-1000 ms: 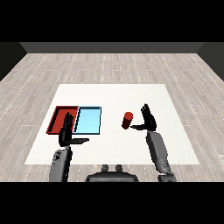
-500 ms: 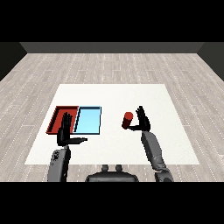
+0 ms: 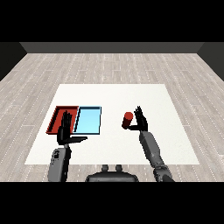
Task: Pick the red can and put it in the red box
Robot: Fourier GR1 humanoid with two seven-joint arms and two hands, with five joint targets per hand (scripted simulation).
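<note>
Reaching in from the near corners, two grey forearms come up over the white table [image 3: 175, 131], each ending in a black hand. The left hand [image 3: 64, 133] is raised at the near left, its fingers [image 3: 65, 120] straight and pointing away, close together, with the thumb stuck out sideways to the right; it holds nothing. From this view it overlaps the near edge of the red tray [image 3: 56, 120] (whether it hangs above the tray or just in front of it cannot be told).

The right hand [image 3: 141, 122] stands upright at the near right of centre, fingers straight and slightly spread, pointing up and away. The red can [image 3: 127, 120] stands upright on the table just to the left of this hand, right beside the palm and thumb; the fingers are not curled round it, and whether the thumb touches the can's side cannot be made out.

A little farther back on the left, the red tray and the light blue tray [image 3: 87, 120] lie side by side with their long edges touching, the red one on the left. The can sits well to the right of both trays, with bare table between it and the blue tray.

Beyond the far edge of the table, a grey wooden plank floor [image 3: 113, 65] stretches back to a dark wall.
</note>
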